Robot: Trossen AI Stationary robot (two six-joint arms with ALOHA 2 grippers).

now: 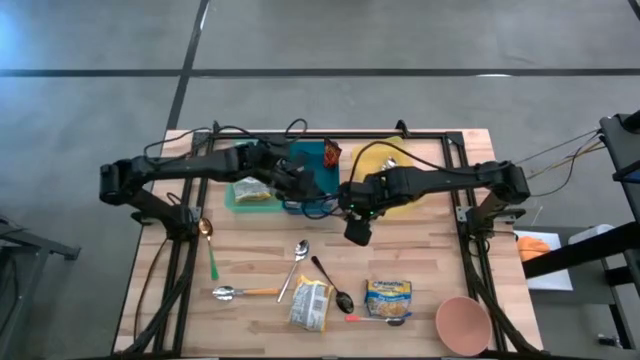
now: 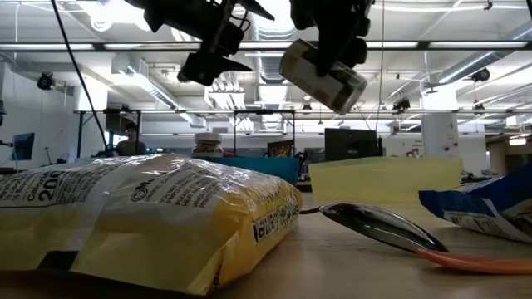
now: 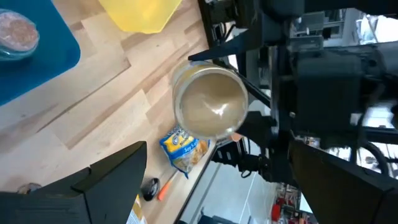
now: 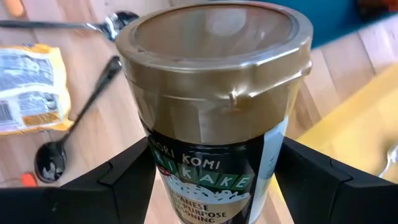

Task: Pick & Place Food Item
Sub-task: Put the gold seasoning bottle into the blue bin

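Observation:
A seasoning jar (image 4: 217,93) with a tan lid and a dark label hangs above the table's middle, and my right gripper (image 1: 357,228) is shut on it. In the low view the jar (image 2: 322,76) is tilted, high over the table. My left gripper (image 1: 300,182) stands open with nothing between its fingers, over the teal tray (image 1: 312,158) just left of the jar. The left wrist view faces the jar's lid (image 3: 210,102) between the wide-apart left fingers (image 3: 112,180). My right gripper pinches the jar's body (image 4: 205,180) between its two fingers (image 4: 127,171), just below the lid, one finger on each side of the label. It comes from above, slanting down. The jar is tilted and lifted clear of the table.
At the back stand a yellow plate (image 1: 392,160) and a green container (image 1: 250,192). Toward the near edge lie a yellow packet (image 1: 310,303), a blue packet (image 1: 388,295), a pink bowl (image 1: 463,322) and several spoons (image 1: 297,262).

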